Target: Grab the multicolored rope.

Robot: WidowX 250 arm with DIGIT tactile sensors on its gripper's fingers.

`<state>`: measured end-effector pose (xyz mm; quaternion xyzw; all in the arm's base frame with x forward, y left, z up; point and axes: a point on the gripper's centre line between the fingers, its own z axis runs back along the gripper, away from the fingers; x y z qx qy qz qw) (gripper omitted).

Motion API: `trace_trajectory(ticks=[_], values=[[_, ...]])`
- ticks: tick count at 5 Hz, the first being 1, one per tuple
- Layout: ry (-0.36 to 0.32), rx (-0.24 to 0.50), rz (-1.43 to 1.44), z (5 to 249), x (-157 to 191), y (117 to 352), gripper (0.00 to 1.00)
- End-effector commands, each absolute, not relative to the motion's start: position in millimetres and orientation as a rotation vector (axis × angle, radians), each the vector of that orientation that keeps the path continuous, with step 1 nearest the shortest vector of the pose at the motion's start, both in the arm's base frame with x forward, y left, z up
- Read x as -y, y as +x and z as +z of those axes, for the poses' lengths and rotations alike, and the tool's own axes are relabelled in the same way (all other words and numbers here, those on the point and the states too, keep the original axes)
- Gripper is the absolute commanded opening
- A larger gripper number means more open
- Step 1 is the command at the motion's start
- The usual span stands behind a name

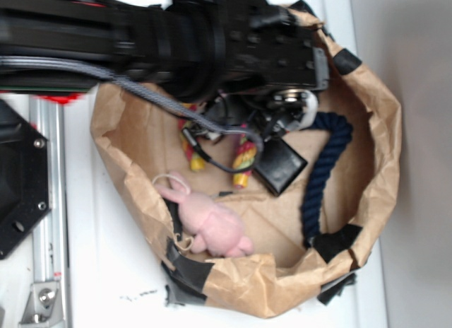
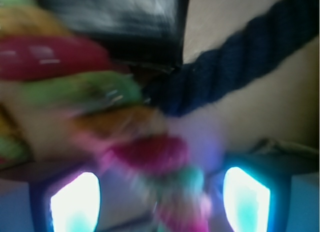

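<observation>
Nearest the wrist lens: thick twisted rope of red, yellow and light green strands (image 2: 95, 112), blurred, filling the view from 9 o'clock toward 6 o'clock and running down between two glowing fingertips (image 2: 75, 202). Black gripper (image 2: 160, 204): jaws apart, straddling the rope; whether they touch it cannot be told. Dark navy twisted rope (image 2: 240, 67): runs toward 2 o'clock. Exterior view: crumpled brown paper basin (image 1: 381, 130) holding both ropes, a flat black square pad (image 1: 281, 167) and a pink plush rabbit (image 1: 212, 225) at 6 o'clock. Step judged: positioning over the rope; next, closing squarely on its strands.
</observation>
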<state>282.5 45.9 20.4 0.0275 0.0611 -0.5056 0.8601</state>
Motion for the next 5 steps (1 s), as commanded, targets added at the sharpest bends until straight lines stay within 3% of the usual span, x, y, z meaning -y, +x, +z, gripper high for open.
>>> trace_trajectory(ticks=[1,2,3,4,5], values=[[-0.011,-0.152,-1.199,16,-20,277,0.0],[0.0,-0.126,-1.166,18,-23,276,0.0],[0.163,-0.121,-0.948,26,-26,271,0.0],[0.219,-0.026,-0.686,74,2,269,0.0],[0.149,-0.014,-0.554,127,22,268,0.0]])
